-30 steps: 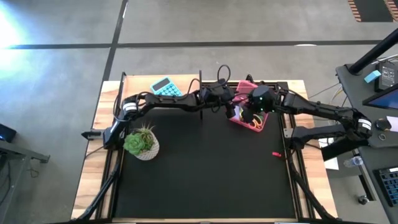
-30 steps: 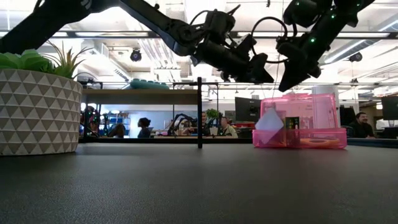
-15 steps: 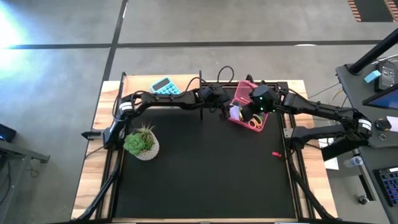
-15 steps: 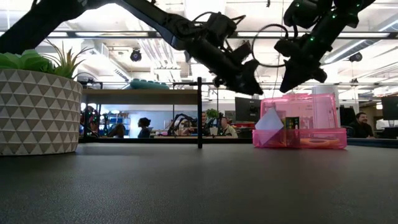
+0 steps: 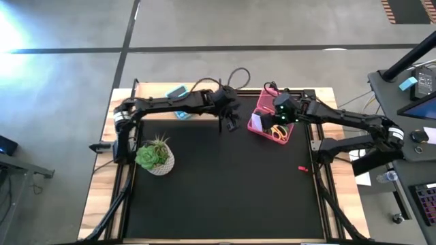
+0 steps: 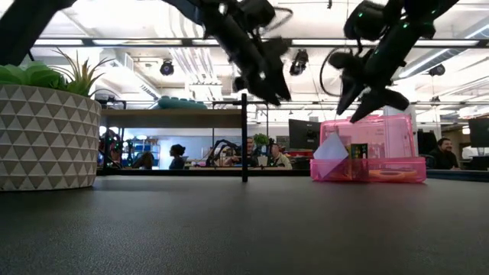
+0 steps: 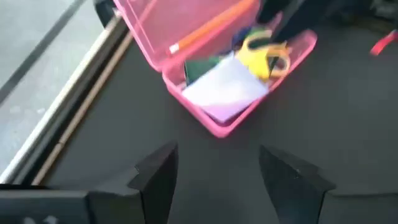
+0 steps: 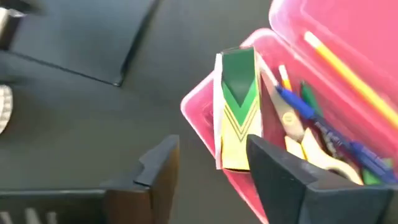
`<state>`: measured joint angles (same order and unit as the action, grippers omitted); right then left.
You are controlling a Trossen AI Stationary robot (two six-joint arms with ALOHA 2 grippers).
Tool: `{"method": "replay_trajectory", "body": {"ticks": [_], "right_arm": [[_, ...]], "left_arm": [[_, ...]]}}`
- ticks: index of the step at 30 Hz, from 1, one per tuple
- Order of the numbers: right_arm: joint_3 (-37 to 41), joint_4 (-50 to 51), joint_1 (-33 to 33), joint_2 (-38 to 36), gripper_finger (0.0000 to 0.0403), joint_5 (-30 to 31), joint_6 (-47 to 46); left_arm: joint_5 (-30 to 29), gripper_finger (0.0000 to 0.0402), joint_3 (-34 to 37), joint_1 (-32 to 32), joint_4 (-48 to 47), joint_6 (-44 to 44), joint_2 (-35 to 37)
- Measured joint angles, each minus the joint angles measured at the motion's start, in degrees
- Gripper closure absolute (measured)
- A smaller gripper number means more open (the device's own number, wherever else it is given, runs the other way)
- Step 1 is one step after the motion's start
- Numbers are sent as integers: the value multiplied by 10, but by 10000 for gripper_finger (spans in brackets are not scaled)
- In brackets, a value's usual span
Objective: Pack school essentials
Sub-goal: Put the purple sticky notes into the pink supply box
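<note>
Black mat covers the table, wood edge showing at the sides; open office with seated people behind in the low view.

Pink case sits at the far right part of the mat, lid open. Contents, from my wrist cams: lilac note pad leaning at the near end, yellow-and-green box standing upright against the end wall, yellow-handled scissors, blue pen, orange pencil lying against the lid. Green pencil and eraser: can't pick them out cleanly.

My left gripper hangs in the air just left of the case, near the thin black post. Fingers spread apart, nothing between them.

My right gripper is over the case, above its contents. Fingers parted, empty; the box shows in the gap beyond them, not gripped.

Small red item lies on the mat near the right edge, well apart from the case; can't tell what it is.

Teal calculator at the far edge, partly under my left arm. Potted plant at the left.
</note>
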<state>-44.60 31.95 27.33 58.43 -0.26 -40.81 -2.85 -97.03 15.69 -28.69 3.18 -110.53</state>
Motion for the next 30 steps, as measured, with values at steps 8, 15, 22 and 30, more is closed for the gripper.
{"method": "replay_trajectory", "body": {"ticks": [8, 15, 22, 30], "right_arm": [[0, -50, 5, 77, 206, 3, -16], [0, -62, 5, 112, 232, 5, -11], [0, -87, 5, 123, 314, 8, 10], [0, -85, 10, 122, 391, 18, 10]], "left_arm": [[0, 197, 0, -1, -2, 10, 87], [1, 197, 1, -2, -7, 10, 160], [-7, 197, 1, -4, -2, 8, 219], [-19, 197, 1, -3, -5, 9, 249]]}}
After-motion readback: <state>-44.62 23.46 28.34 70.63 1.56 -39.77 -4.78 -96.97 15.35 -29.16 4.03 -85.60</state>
